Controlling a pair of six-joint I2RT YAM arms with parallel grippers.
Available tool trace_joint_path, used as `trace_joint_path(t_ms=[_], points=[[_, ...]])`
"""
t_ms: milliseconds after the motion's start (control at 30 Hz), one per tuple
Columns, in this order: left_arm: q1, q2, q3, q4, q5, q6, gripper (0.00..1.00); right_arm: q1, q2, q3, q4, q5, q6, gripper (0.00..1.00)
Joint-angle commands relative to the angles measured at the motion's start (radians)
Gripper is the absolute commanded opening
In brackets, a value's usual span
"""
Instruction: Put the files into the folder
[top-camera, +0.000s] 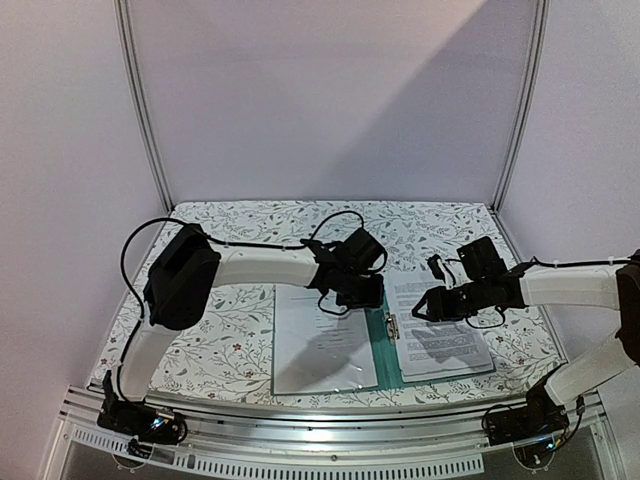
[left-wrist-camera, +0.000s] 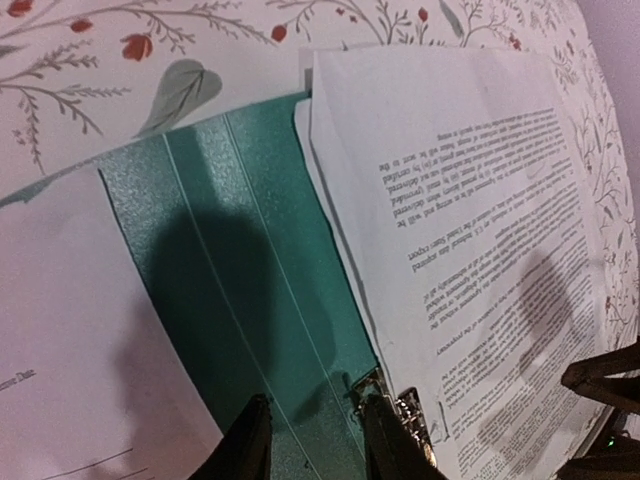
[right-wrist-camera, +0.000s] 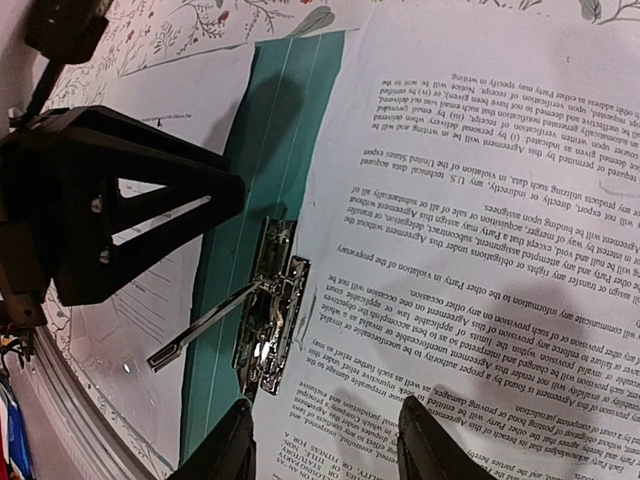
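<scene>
The teal folder (top-camera: 381, 352) lies open near the table's front edge. A silver clip (top-camera: 392, 325) sits on its spine with its lever (right-wrist-camera: 200, 325) raised. Printed white files (top-camera: 440, 335) lie on the folder's right half, their left edge at the clip (right-wrist-camera: 270, 310). Another white sheet (top-camera: 320, 345) covers the left half. My left gripper (top-camera: 347, 303) is open and empty over the spine (left-wrist-camera: 230, 250), its right finger (left-wrist-camera: 385, 445) beside the clip (left-wrist-camera: 410, 410). My right gripper (top-camera: 422, 308) is open and empty just above the files (right-wrist-camera: 480, 200).
The table has a floral cloth (top-camera: 240, 300). The two grippers are close together over the folder; the left gripper's black body (right-wrist-camera: 100, 200) fills the left of the right wrist view. White walls and metal posts (top-camera: 145, 110) enclose the back and sides.
</scene>
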Motion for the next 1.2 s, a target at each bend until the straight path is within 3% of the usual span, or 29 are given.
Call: trace_joint_path(t_ms=[0,1167], points=[[-0.016,0.031,0.020,0.017,0.044,-0.025,0.32,0.009,0.009,0.003,0.003,0.009,0.007,0.48],[-0.014,0.112,0.026,0.057,0.123,-0.117,0.18,0.022,0.015,-0.012,0.005,0.012,0.007,0.48]])
